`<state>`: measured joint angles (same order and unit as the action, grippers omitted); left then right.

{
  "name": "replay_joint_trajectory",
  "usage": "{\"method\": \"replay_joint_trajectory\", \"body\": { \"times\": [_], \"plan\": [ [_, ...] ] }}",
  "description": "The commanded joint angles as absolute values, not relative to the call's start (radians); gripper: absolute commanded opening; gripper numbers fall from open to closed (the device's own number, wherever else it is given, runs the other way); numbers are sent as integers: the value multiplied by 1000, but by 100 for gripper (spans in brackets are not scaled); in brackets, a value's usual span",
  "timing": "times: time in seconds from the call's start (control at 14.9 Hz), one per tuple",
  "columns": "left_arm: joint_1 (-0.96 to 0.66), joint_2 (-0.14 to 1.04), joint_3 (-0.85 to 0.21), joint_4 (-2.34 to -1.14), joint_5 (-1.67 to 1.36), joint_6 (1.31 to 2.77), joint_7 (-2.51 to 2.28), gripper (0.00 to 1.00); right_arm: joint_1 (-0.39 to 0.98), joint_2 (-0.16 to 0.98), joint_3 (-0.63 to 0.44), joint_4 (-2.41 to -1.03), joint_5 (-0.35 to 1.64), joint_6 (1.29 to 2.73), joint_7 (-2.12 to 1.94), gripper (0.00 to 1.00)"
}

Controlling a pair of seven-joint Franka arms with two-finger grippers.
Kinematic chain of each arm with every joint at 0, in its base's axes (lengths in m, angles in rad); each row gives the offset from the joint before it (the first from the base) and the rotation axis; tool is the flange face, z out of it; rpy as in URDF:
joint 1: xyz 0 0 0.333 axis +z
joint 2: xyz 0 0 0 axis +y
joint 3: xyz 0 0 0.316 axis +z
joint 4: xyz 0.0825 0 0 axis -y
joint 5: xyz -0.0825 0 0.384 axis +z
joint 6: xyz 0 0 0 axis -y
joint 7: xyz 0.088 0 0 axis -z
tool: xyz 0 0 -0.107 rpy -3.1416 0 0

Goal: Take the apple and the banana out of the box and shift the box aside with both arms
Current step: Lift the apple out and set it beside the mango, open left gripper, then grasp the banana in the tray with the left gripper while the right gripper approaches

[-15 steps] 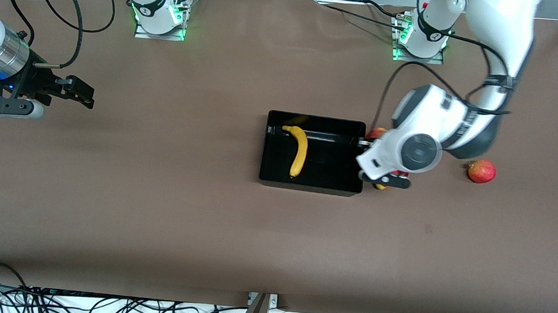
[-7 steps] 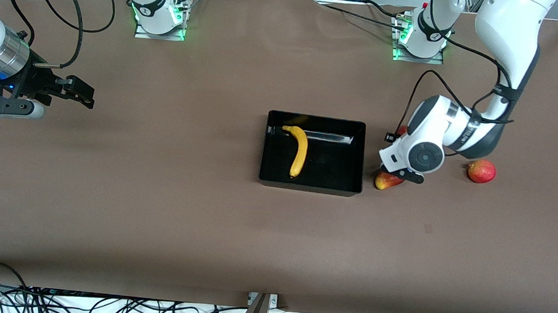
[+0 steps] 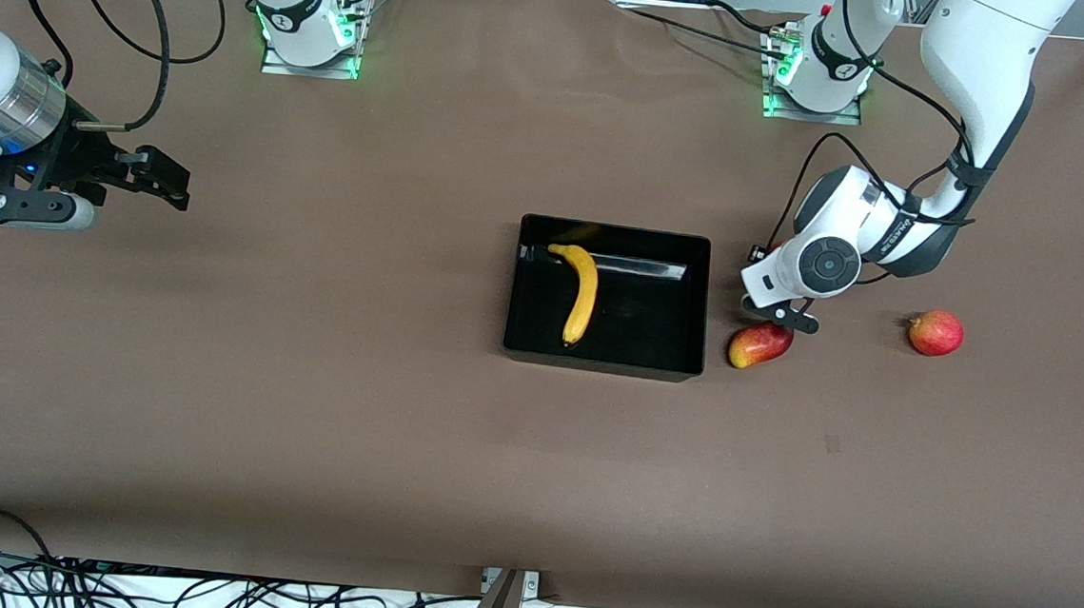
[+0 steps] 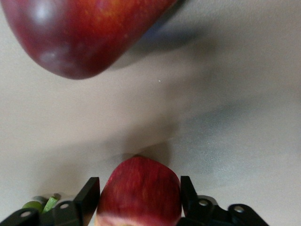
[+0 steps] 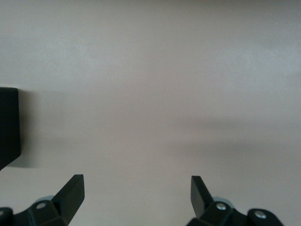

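Note:
The black box [image 3: 695, 305] stands mid-table with the yellow banana [image 3: 583, 293] lying in it. My left gripper [image 3: 776, 306] is low over the table beside the box, toward the left arm's end. In the left wrist view [image 4: 140, 181] its open fingers stand at both sides of the red apple [image 4: 139, 193], close to the tabletop. The hand hides the apple in the front view. My right gripper [image 3: 173, 185] waits open and empty over the table at the right arm's end; its fingers stand wide apart in the right wrist view [image 5: 136, 193].
A red-and-yellow mango [image 3: 760, 344] lies just nearer to the front camera than the left gripper, and it also shows in the left wrist view [image 4: 89, 33]. A round red fruit with a crown tip [image 3: 935, 332] lies farther toward the left arm's end.
My left arm has come down and moved from over the box's wall toward the left arm's end, uncovering the mango. The right gripper has shifted only slightly.

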<state>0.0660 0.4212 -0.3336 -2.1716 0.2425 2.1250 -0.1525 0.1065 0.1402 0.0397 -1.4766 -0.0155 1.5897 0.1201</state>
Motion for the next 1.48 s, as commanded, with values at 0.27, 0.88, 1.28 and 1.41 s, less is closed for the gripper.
{"method": "replay_joint_trajectory", "body": {
  "times": [0.27,0.88,1.28,1.41],
  "plan": [
    [66,350,-400,-1940,233,1771,-147,100,141,184,52,-1482,-18,1536,29,100],
    [-135,500,-451,-1695,23,2009,-357,100,160,248,52,-1483,-18,1601,46,100],
    [-290,670,-442,-1698,109,2324,-665,100,166,304,52,-1483,-15,1652,44,100],
    [-339,727,-431,-1697,228,2385,-789,100,166,305,52,-1488,-11,1651,48,100]
  ]
}}
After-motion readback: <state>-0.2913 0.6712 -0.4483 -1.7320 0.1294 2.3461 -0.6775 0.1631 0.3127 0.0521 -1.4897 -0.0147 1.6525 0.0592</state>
